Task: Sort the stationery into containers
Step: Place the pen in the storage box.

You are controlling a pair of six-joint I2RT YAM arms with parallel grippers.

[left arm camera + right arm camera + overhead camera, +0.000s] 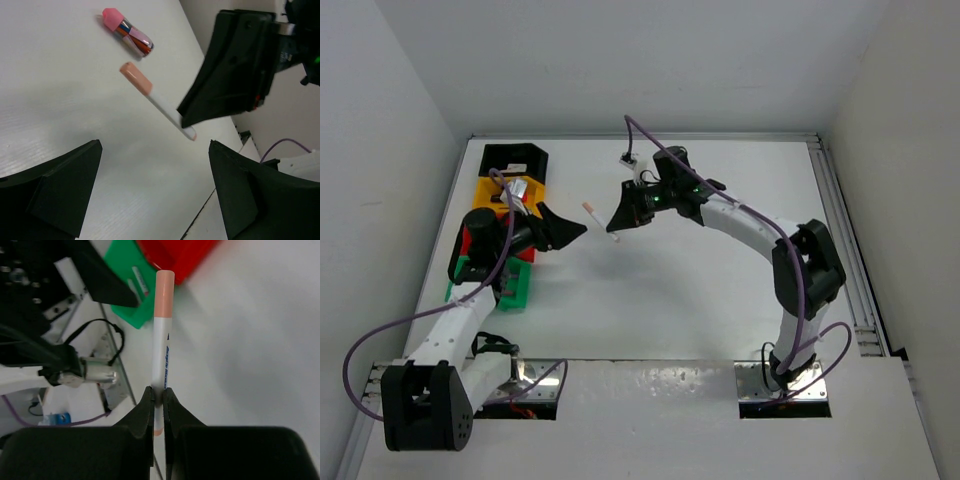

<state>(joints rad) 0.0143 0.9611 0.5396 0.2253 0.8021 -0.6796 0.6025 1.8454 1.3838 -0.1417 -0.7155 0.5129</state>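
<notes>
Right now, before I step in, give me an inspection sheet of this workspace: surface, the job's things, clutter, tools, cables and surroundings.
Surface: white table.
Job's things: black bin, yellow bin, red bin and green bin in a row along the left edge; white pen with a peach end; pink-capped marker lying on the table beyond it.
Clutter: nothing seen.
Grippers: left tool open and empty, facing the pen; right tool shut on the pen's lower end.
Cables: purple cables loop along both arms.
Surroundings: white walls on three sides.
</notes>
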